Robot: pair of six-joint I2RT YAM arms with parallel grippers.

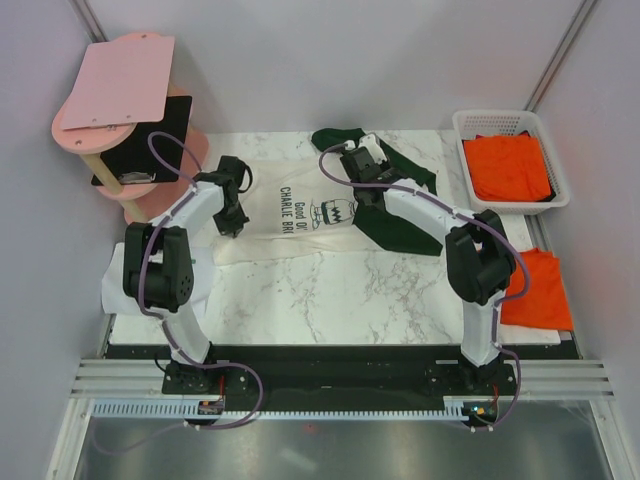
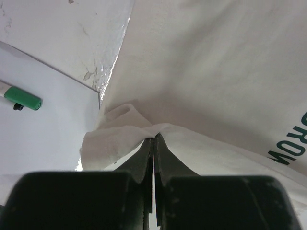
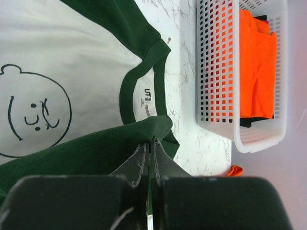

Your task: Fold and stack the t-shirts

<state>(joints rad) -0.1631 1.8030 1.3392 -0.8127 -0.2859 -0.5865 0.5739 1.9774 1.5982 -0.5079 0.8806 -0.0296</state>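
two white-and-black arms with purple cables

the left arm and right arm share one build: white link shells, bulky black joint housings, and a purple cable looping along each. both are bolted to a black base strip. the left gripper and right gripper are black, with tapering wedge tips on blocky bodies.

what i can count from here

two arms, and two claws on them: my left gripper and my right gripper. one cream-white t-shirt with dark green sleeves. one orange t-shirt flat on the table, plus one orange pile whose layers i cannot count. one white basket. one green marker. one pink stand. one white paper sheet.
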